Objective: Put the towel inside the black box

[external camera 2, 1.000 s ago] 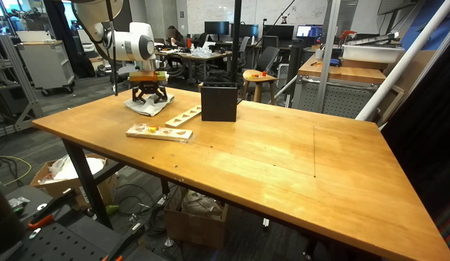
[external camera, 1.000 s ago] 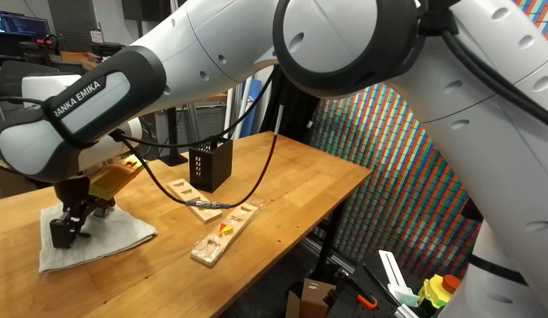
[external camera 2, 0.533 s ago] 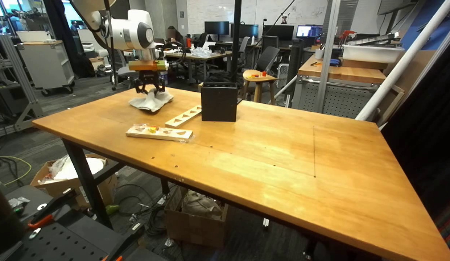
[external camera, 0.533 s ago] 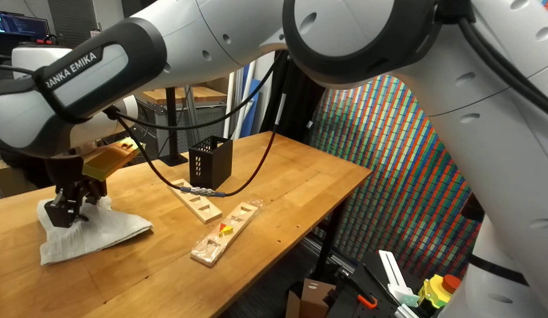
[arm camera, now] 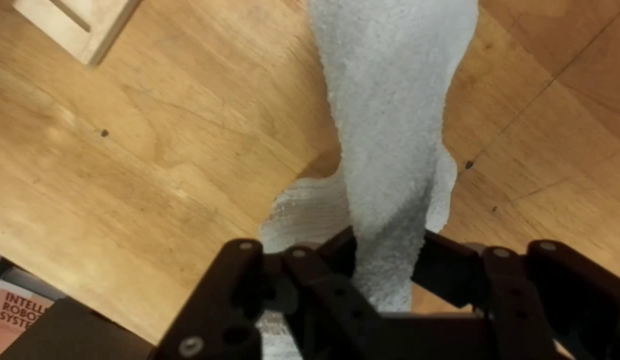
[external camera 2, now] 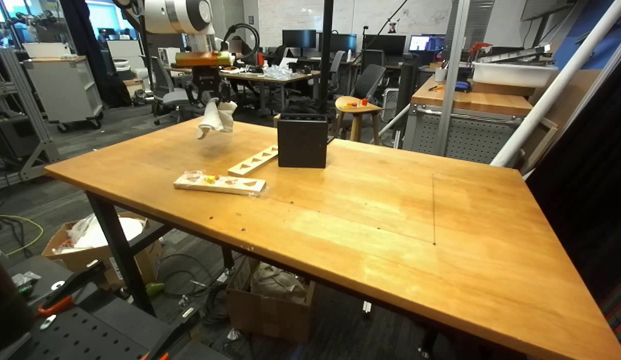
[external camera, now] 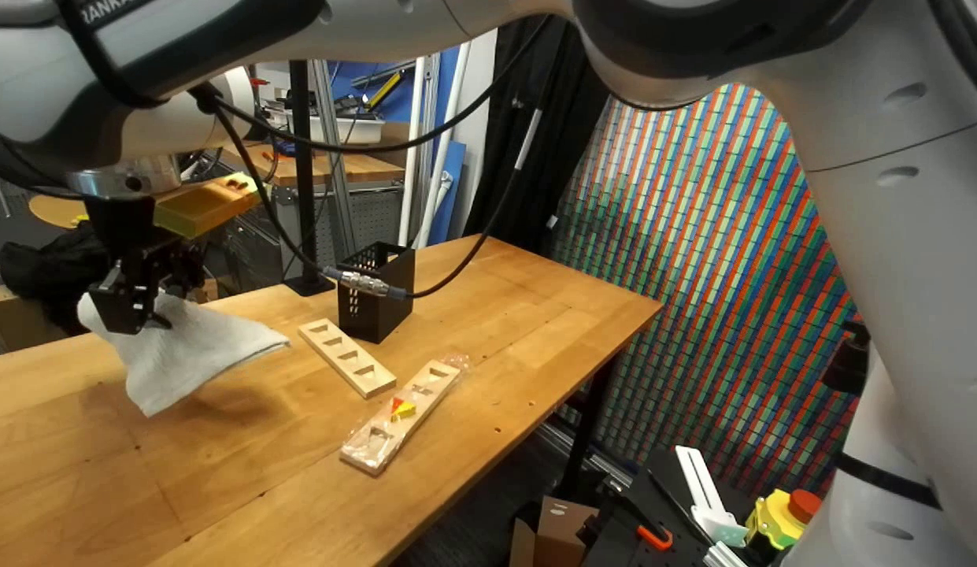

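Observation:
The white towel (external camera: 193,339) hangs bunched from my gripper (external camera: 152,303), above the table. It also hangs there in an exterior view (external camera 2: 216,120). In the wrist view the gripper (arm camera: 389,250) is shut on a narrow fold of the towel (arm camera: 389,100), which runs up between the fingers. Other parts of the towel hang below and behind the fingers. The black box (external camera: 391,307) stands upright on the table, open at the top. It also shows in an exterior view (external camera 2: 302,142), where the gripper (external camera 2: 215,98) is apart from it and higher. The box's inside is mostly hidden.
A light wooden strip with recesses (external camera: 346,358) lies beside the box. A plastic-wrapped strip with red and yellow pieces (external camera: 401,417) lies nearer the table edge. A dark pole (external camera: 303,197) stands behind the box. A cable (external camera: 488,220) hangs from the arm in front of the box.
The gripper has risen with the towel in its fingers. The towel lay on the table a second ago, was partly pulled up, and now hangs above it. Box and strips have not moved.

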`<state>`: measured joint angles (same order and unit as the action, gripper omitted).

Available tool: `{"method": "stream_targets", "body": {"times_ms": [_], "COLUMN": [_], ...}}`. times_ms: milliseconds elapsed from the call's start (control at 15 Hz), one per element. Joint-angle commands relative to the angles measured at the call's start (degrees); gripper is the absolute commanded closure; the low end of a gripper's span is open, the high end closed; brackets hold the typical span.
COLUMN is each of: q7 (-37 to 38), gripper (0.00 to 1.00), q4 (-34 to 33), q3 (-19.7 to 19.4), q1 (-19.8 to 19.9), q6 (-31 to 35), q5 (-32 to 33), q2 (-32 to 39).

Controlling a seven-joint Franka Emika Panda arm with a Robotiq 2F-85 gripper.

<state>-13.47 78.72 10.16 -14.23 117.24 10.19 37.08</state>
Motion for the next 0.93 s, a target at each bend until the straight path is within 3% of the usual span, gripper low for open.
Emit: {"method": "stream_targets", "body": {"times_ms": [0,467,867], "q7": [-2.02,-10.15,-15.74], "gripper": [0.96,0.96,0.96], "q4": [4.2,8.74,8.11], "q3": [-0.74,-2.53,-4.73], "q1": [2.4,9.94,14.94], "q6": [-3.74,-7.58,-9.36], "q5": [-0.68,-1.36,-1.9], "q2": [-7.08,-15.61,-17.78]}}
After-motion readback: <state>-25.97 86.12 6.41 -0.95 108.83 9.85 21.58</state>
